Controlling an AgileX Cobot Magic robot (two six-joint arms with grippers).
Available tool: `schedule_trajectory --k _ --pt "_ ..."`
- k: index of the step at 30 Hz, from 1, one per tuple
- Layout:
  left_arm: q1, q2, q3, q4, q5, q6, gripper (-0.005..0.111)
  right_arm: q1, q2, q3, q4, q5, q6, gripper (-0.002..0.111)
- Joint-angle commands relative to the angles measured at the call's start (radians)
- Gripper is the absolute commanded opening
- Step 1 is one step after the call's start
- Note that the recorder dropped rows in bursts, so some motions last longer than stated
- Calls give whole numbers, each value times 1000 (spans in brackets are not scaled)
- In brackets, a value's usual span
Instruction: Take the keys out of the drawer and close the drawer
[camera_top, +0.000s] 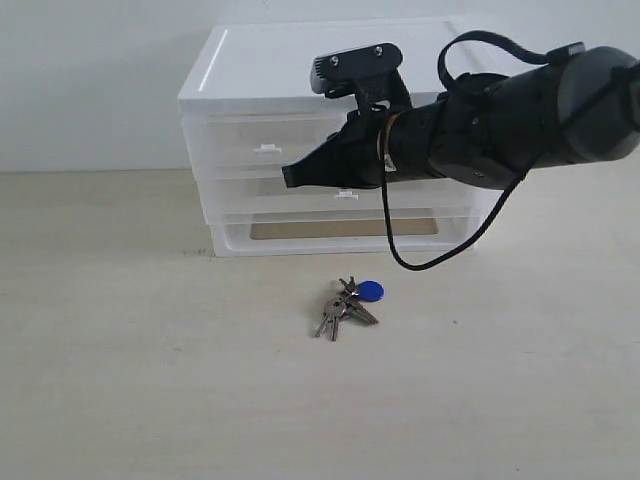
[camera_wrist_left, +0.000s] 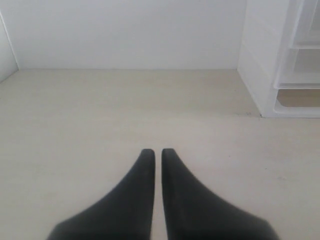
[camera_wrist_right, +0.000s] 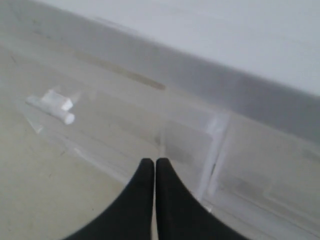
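The keys (camera_top: 347, 305) lie on the table (camera_top: 150, 380), below and well apart from my right fingers (camera_wrist_right: 146, 175), clenched empty at the drawer (camera_top: 245, 152) front. Closing is in hand, I judge; next, a straight inward push. My left fingers (camera_wrist_left: 146, 167) are clenched, empty.

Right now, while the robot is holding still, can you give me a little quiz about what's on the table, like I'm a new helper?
1. True or false: the keys lie on the table, in front of the cabinet.
2. What colour is the tag on the keys? A red, B blue, C green.
3. Fill the gap: the right end effector, up against the cabinet front, has its jaws ____ (open or shut).

Key: 1 true; 2 B; 3 shut.
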Motion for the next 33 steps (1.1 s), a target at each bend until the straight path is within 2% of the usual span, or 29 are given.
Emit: schedule_trajectory --k 1,19,26,33 --pt "3 -2 4 1 0 -14 4 -28 11 -20 19 -17 5 0" --pt "3 -2 4 1 0 -14 4 -21 11 -65 22 -22 51 0" --pt "3 -2 4 1 0 -14 4 83 -42 -65 -8 25 30 0" --pt "3 -2 4 1 0 -14 4 184 -148 -65 -8 271 -49 0"
